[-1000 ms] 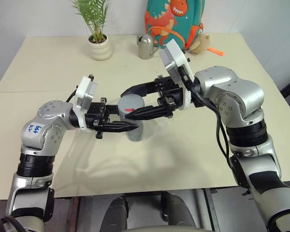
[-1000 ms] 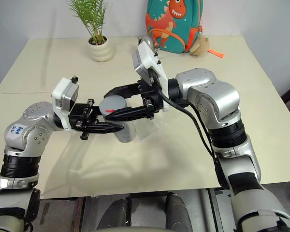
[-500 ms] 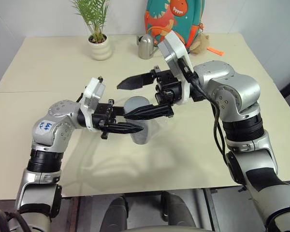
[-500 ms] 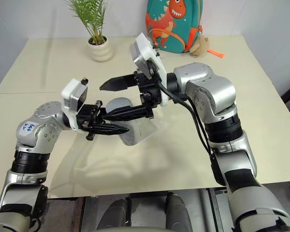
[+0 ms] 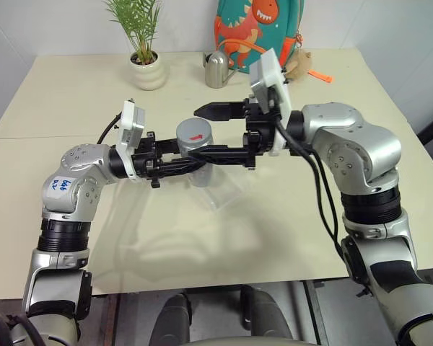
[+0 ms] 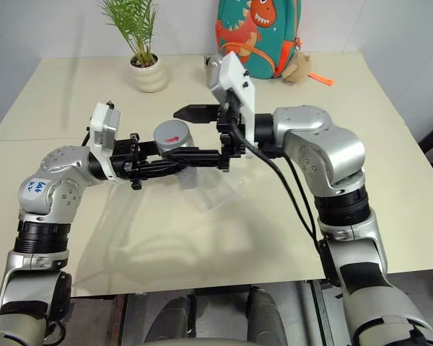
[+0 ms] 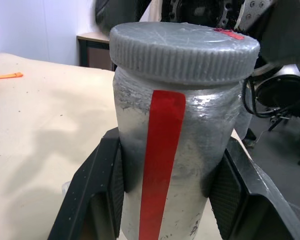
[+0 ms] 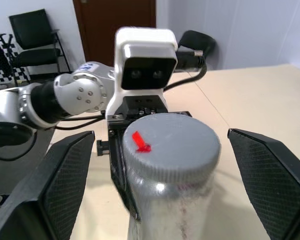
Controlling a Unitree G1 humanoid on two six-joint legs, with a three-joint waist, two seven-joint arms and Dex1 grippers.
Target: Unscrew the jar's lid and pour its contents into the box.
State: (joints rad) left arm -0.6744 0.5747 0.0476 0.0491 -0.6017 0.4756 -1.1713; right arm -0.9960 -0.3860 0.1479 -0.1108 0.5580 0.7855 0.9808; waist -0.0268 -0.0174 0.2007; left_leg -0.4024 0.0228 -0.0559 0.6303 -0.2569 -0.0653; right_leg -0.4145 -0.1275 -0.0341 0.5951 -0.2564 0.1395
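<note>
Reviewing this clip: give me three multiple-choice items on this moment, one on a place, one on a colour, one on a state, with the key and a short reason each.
1. Where is the jar?
A. Held above the table by the left gripper
B. Lying in the box
C. Beside the plant pot

2. What colour is the stripe on the jar's side?
A. Blue
B. Red
C. Green

3. How do the right gripper jaws stand?
A. Shut on the lid
B. Open, one on each side of the lid
C. Shut on the box

Key: 1 A, the left wrist view shows both jaws clamping the jar's body. 2 B, the red stripe runs down the glass. 3 B, the right wrist view shows gaps on both sides of the lid.
</note>
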